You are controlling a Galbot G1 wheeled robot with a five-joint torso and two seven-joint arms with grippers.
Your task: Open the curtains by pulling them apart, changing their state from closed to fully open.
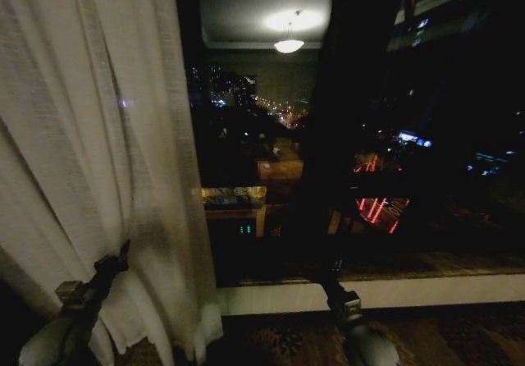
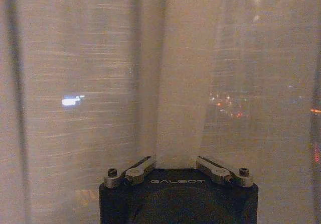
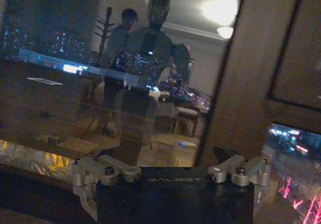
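Head view: left claw pressed into bunched curtain folds.

Curtains — sheer, matt woven cloth; window glass — glossy.

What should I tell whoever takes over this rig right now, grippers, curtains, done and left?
Left gripper: against the left curtain panel, which still hangs over the window's left side.
Right gripper: low at the window sill, facing the dark glass.
Done: the glass to the right of the left panel is uncovered.
Left: a right panel can't be made out; check that side.
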